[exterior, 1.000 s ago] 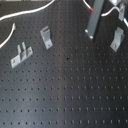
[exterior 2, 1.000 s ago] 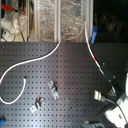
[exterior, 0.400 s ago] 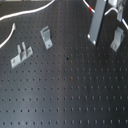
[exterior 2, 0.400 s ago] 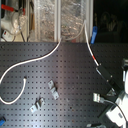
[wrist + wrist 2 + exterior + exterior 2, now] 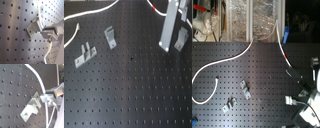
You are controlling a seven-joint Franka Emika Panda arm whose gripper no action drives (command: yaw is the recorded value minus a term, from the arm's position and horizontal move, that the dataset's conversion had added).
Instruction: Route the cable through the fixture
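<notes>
White cable (image 5: 37,77): thin cord that runs across the perforated surface (image 5: 12,86), reaches the fingers, and comes out again on their far side in both wrist views.
Red band (image 5: 155,9): a short way along the cable from the fingers, in the slack not yet drawn in.
Fingers (image 5: 47,97): they look pressed together on the cable, which enters and leaves at their tips; the contact itself is blurred.
Grey fixture (image 5: 31,108): a metal bracket with a flat base and two upright prongs with a slot between them, just beside the fingertips and on one side of the held cable; in the first wrist view (image 5: 34,27) its top nearly touches them.
Deciding relation: the cable's long axis passes close by the fixture's upper end, beside it and not through it.
Judgement: the coming move needs a short sideways shift of the pinched cable toward the bracket, since no reach is left to cover.
Other brackets: the L-shaped bracket (image 5: 110,37) and the other two-pronged bracket (image 5: 85,54) stand well apart from the fingers.
Risk: the stiff cord could ride over the prongs.
</notes>
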